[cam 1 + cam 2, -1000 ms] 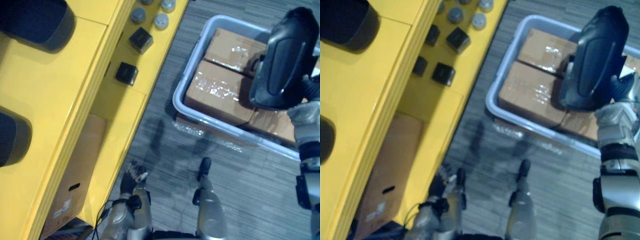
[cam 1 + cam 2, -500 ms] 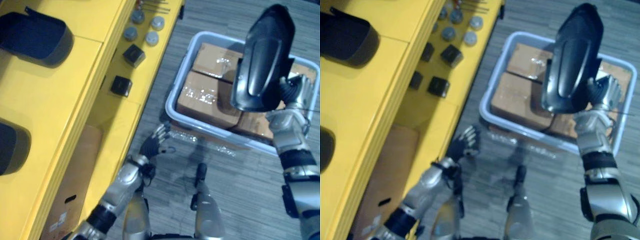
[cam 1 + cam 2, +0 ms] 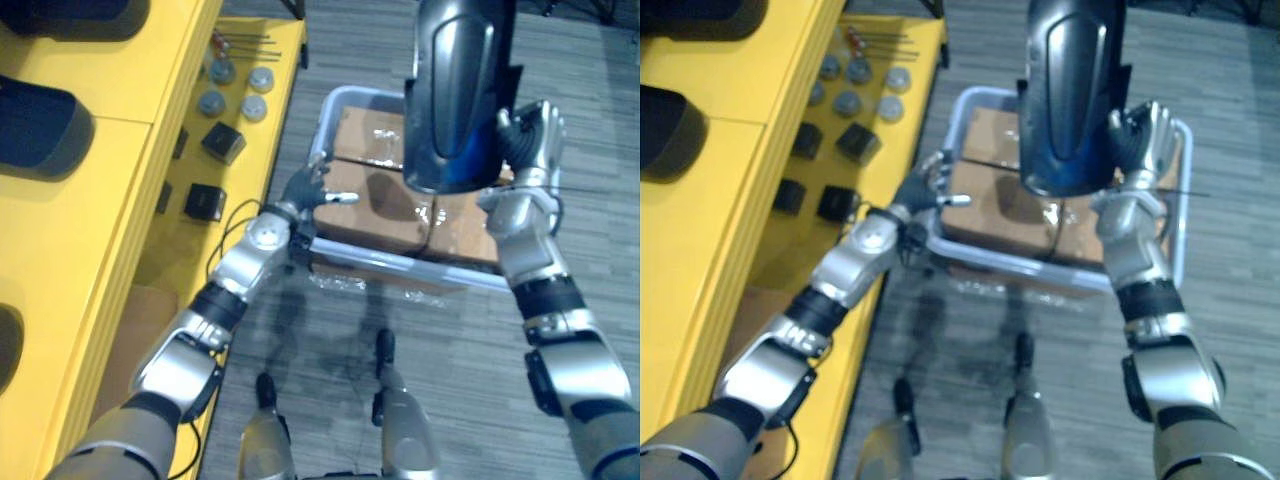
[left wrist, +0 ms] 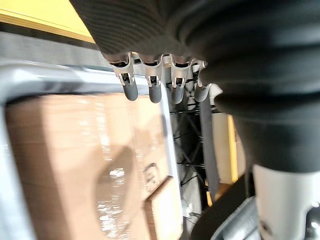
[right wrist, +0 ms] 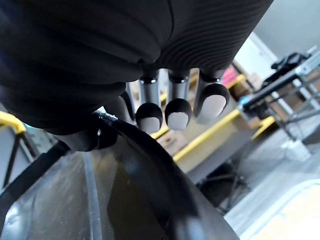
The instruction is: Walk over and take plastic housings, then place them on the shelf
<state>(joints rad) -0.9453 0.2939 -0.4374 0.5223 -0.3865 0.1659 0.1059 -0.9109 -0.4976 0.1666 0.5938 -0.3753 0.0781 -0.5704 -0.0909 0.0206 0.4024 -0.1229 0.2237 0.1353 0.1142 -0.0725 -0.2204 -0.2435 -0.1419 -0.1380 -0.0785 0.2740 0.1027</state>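
Boxes [image 3: 372, 205] lie in the bin [image 3: 400, 266] on the floor [image 3: 465, 355]. The shelf [image 3: 90, 220] stands left of the bin.

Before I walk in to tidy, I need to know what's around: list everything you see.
plastic housing: one, dark, held up above the bin
stored housings: three, dark, top tier of the yellow shelf
cubes: four, black, shelf's lower tier
round caps: at least four, grey, lower tier beyond the cubes
thin rods: a few, dark, lower tier's far end
bin: one, pale grey, on the grey carpet floor
cardboard boxes: at least two, brown, inside the bin
cardboard box: one, brown, under the shelf
left robot hand: one, silver, open, by the bin's left rim
right robot hand: one, silver, curled on the held housing
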